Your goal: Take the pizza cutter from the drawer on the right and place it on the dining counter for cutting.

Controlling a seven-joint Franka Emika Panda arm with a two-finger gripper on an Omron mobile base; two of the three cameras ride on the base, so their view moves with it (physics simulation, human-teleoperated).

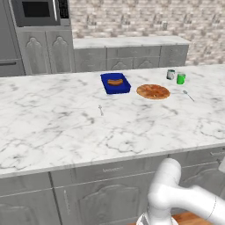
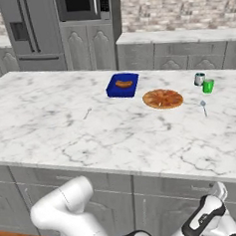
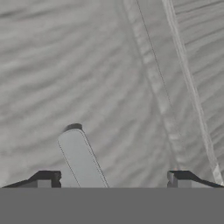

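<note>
The dining counter (image 1: 66, 132) (image 2: 50, 124) is white veined marble with grey panelled fronts below. My gripper (image 2: 218, 189) hangs low at the right, against a shut grey drawer front (image 1: 197, 157) just under the counter's edge. In the hand view the gripper (image 3: 113, 179) is open, its dark fingertips (image 3: 43, 178) wide apart, close to a grey panel. A pale bar handle (image 3: 81, 157) lies between them, nearer the left tip, with nothing gripped. The pizza cutter is hidden. No drawer stands open.
On the counter lie a blue tray with a hot dog (image 1: 115, 83), a pizza (image 1: 153, 91), a grey cup (image 1: 170, 74), a green cup (image 1: 180, 78), a spoon (image 1: 189, 95) and a fork (image 1: 101, 110). Cabinets, a microwave (image 1: 37, 11) and a fridge (image 2: 29, 31) line the back wall.
</note>
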